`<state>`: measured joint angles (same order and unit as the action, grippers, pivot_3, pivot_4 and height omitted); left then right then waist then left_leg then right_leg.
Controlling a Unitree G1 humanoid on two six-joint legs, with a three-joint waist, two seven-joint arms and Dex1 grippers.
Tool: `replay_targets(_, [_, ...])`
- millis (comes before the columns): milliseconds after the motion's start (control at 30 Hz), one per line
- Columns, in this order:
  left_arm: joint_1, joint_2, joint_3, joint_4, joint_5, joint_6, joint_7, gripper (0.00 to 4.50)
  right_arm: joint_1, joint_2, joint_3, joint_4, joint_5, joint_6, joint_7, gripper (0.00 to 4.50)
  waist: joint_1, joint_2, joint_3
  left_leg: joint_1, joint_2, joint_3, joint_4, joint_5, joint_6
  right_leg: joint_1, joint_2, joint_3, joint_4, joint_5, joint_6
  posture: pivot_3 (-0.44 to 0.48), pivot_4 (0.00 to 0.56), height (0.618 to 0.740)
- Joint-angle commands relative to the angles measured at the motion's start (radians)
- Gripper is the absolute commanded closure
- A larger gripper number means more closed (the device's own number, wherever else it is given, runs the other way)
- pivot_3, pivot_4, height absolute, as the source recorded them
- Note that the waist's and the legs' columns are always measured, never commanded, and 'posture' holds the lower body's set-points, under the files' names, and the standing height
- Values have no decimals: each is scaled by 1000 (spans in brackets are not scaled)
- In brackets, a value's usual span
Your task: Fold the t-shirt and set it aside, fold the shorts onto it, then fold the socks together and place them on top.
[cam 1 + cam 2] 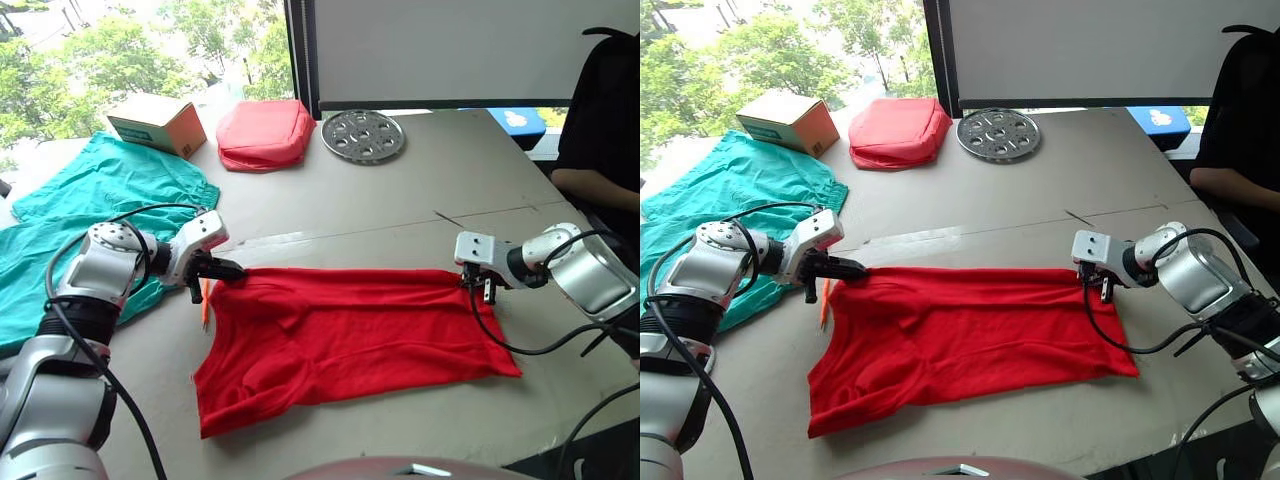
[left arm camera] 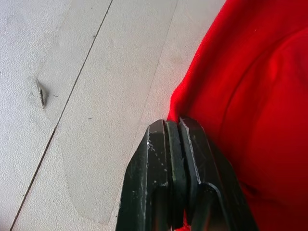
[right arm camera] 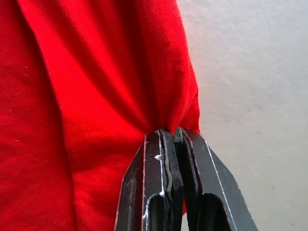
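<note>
On the table (image 1: 400, 215), t-shirt (image 1: 350, 340) stretches between left tool (image 1: 238, 271) and right tool (image 1: 478, 290), both clamped on it.

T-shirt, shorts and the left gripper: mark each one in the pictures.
t-shirt (image 1: 350, 330), left eye view, middle of the red cloth.
shorts (image 1: 100, 185), left eye view, upper teal panel.
left gripper (image 2: 173, 132), left wrist view, fingertips pinching the t-shirt's edge.
</note>
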<state>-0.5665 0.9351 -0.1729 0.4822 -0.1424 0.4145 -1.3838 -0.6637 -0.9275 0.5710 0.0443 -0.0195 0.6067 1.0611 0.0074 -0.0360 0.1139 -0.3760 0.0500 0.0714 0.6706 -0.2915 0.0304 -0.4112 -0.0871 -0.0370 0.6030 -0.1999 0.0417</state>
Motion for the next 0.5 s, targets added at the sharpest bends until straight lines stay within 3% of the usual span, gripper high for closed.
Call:
replay_targets(33, [143, 31, 34, -173, -90, 180, -48, 4451, -80, 52, 24, 134, -136, -70, -36, 4500, -9, 0, 0, 0, 0, 1, 0, 0, 0, -1, 0, 1, 0, 0, 0, 0, 150, 740])
replay_targets(233, [412, 32, 244, -562, -246, 472, 132, 4451, -264, 256, 92, 440, -305, -280, -122, 4500, -38, 4, 2, 1, 1, 1, -2, 0, 0, -1, 1, 2, 1, 0, 0, 0, 150, 740])
replay_targets(367, [561, -69, 448, -828, -353, 696, 332, 4451, -428, 445, 106, 758, -387, -480, -249, 4500, -50, 5, 6, 4, 1, 0, -2, 0, 0, -1, 1, 5, 3, 0, 0, 0, 150, 740])
replay_targets(500, [731, -231, 658, -1071, -403, 882, 522, 4451, -570, 633, 119, 1017, -451, -713, -401, 4500, -51, 6, 8, 4, 1, 0, -3, 3, -5, -1, 2, 4, 4, 1, 1, 0, 150, 740])
